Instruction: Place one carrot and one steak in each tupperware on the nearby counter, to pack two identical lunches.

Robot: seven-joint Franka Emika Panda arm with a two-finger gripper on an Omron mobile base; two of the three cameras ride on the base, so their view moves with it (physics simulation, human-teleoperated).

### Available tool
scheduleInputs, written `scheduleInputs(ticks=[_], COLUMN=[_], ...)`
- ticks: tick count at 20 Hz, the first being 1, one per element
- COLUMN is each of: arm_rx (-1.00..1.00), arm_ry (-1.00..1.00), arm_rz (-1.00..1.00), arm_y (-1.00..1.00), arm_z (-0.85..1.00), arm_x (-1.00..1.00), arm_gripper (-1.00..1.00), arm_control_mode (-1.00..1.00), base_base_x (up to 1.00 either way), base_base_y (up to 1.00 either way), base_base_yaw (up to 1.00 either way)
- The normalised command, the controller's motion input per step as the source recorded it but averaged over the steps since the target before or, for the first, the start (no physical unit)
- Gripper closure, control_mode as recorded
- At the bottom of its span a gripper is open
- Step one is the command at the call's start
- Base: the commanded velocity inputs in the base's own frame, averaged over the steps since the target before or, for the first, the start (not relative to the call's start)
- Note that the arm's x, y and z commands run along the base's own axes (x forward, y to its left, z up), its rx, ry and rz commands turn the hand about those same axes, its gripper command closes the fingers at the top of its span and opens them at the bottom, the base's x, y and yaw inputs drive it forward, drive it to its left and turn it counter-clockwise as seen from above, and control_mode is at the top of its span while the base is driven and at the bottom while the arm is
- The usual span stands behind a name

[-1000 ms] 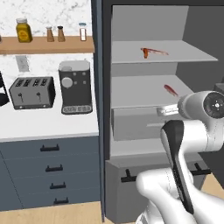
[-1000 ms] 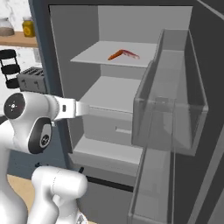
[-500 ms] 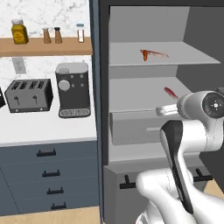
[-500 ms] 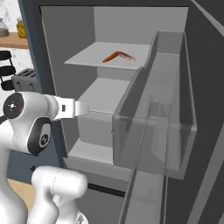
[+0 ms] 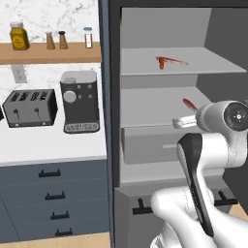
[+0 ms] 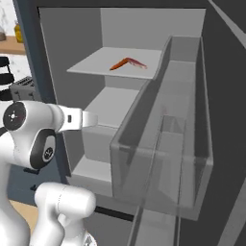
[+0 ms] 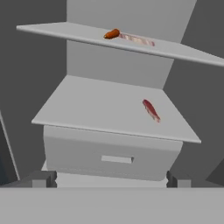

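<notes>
Fridge cabinet [image 5: 160,29], standing open to the right of the counter [image 5: 48,145]: you are looking at two grey shelves over a closed drawer [image 7: 113,153], the far upper shelf [image 7: 183,54] carrying a carrot [image 7: 112,33] touching a pale steak [image 7: 136,40]. The middle shelf [image 7: 96,109] is holding a second, redder steak [image 7: 151,110]. The gripper [image 7: 112,180] is hanging empty with jaws spread wide, and that red steak is lying ahead and slightly right, long axis running near to far.
</notes>
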Motion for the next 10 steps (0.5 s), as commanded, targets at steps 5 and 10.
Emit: scheduleInputs(ticks=[5,10], arm_rx=[0.0,0.0], arm_ry=[0.0,0.0], arm_rz=[0.0,0.0], arm_y=[0.0,0.0], arm_z=[0.0,0.0], arm_x=[0.0,0.0], arm_gripper=[-1.0,-1.0], arm_control_mode=[1.0,1.0], base_base_x=[0.28,0.06], base_base_y=[-0.25,-0.11], base_base_yaw=[-0.03,0.0])
